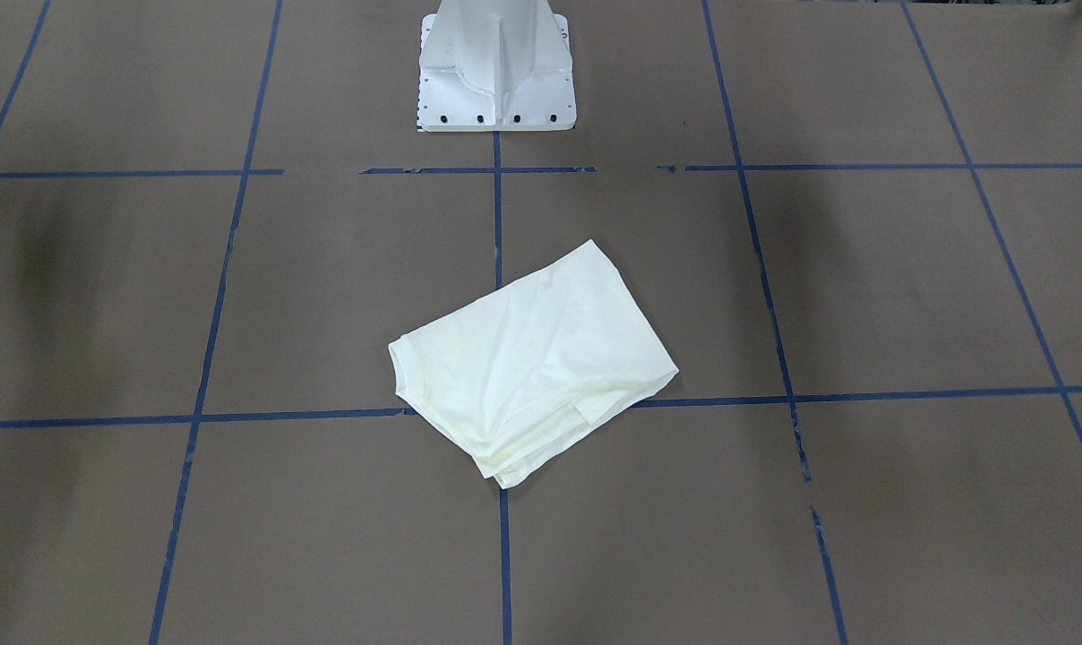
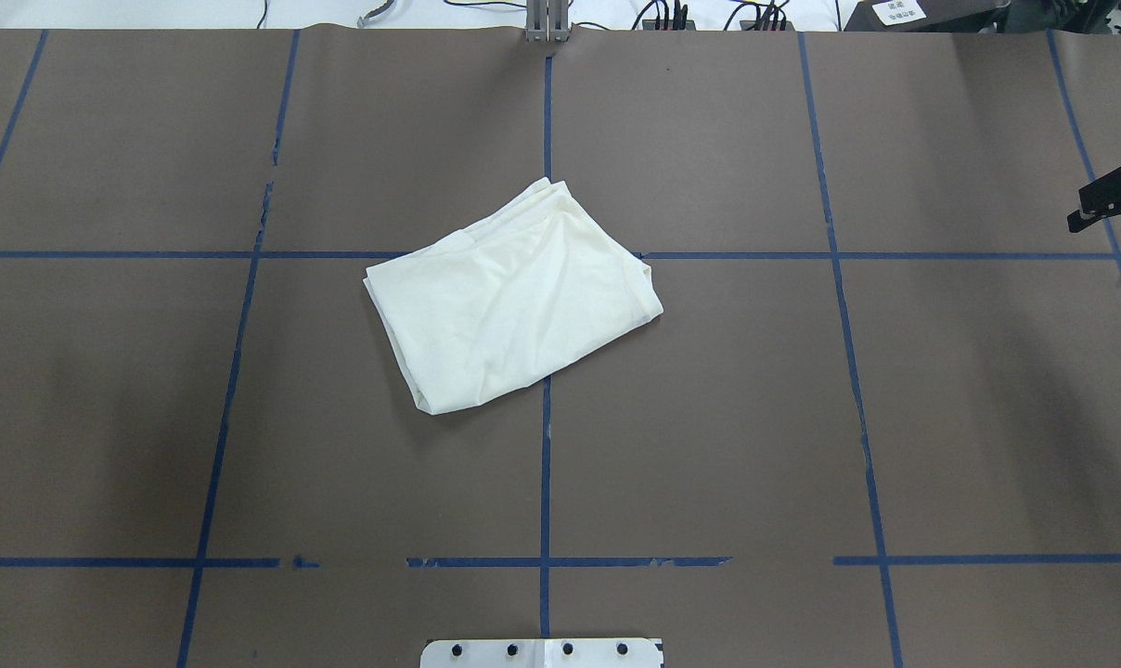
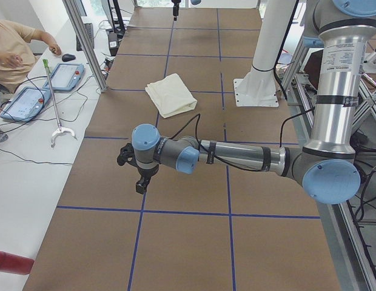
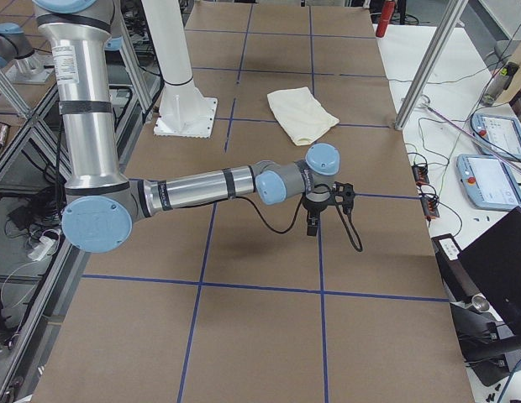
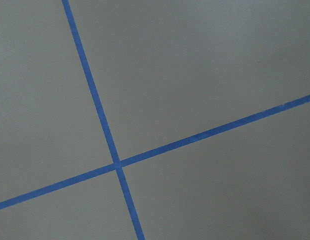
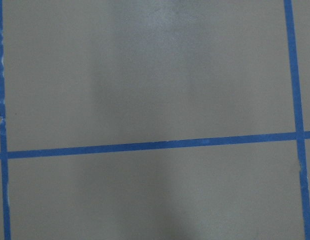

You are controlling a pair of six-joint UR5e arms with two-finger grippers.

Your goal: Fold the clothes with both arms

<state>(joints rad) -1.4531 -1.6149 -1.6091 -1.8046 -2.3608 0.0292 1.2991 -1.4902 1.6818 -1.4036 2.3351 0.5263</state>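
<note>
shirt (image 2: 514,297) folded at bench (image 2: 709,417) centre | left gripper (image 3: 141,183) 9 o'clock, right gripper (image 2: 1110,199) 3 o'clock, apparently parked clear, fold looks done | fingers: open on both grippers

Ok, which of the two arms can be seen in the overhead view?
The right arm: its black gripper pokes in at that view's right edge, well apart from the shirt. The left arm is outside that frame.

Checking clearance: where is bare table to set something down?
Bare squares lie either side of the folded shirt, and between it and the pedestal base. Only the centre is taken; the right gripper hangs near the table's right edge.
</note>
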